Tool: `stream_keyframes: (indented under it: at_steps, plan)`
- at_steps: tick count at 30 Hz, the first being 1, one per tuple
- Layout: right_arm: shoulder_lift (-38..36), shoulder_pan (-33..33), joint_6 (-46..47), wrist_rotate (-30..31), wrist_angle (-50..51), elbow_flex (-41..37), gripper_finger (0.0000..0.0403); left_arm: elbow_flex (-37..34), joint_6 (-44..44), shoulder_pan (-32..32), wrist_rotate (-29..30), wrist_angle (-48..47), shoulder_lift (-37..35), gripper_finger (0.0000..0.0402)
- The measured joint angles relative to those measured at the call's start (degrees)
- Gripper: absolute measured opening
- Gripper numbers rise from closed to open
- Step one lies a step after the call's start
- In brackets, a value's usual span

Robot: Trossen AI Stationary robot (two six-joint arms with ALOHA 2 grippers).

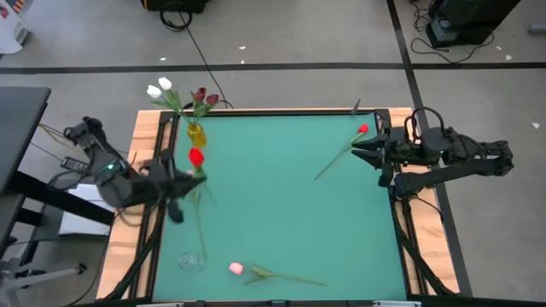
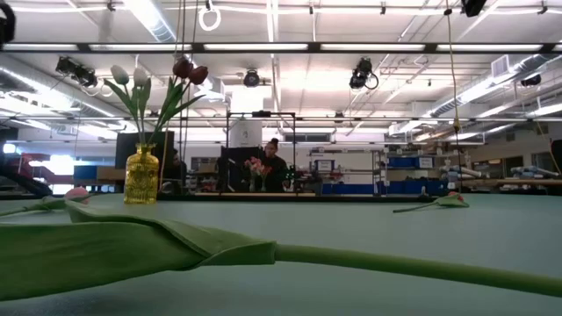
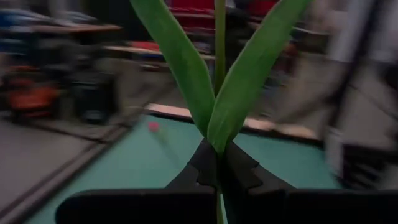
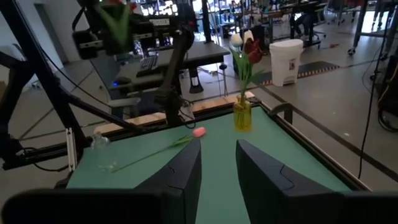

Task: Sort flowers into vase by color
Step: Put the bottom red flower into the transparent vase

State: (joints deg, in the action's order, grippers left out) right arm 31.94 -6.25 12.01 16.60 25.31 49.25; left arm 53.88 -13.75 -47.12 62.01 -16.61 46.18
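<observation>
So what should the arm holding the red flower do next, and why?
Probably carry it toward a vase. The left pincer is shut on the red flower, lifted near the yellow vase that has white and dark flowers. The clear vase looks empty, so it may belong there.

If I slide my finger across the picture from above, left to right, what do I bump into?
The left gripper holding a red flower, then the pink flower near the bottom edge, then the red flower lying on the mat, then the right gripper.
</observation>
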Motion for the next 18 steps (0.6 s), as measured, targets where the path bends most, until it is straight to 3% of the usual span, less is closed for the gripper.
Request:
stream_keyframes:
  at_steps: [5,11,15,18]
  plan:
    - [0.02,-0.01,0.0,0.0,0.01,0.0,0.0109,-0.01,-2.29,-10.43,-7.54,-0.93,-1.53,0.0004]
    - [0.02,-0.01,0.0,0.0,0.04,0.0,0.011,0.01,-1.65,-20.38,-10.52,0.56,-2.02,0.0004]
    - [0.02,-0.01,0.0,0.0,0.04,0.0,0.011,-0.8,-3.42,-26.5,-10.5,-3.77,-1.14,0.0004]
    - [0.02,-0.01,0.0,0.0,0.04,0.0,0.011,-6.15,-8.72,-30.37,-6.57,-4.85,-2.65,0.0004]
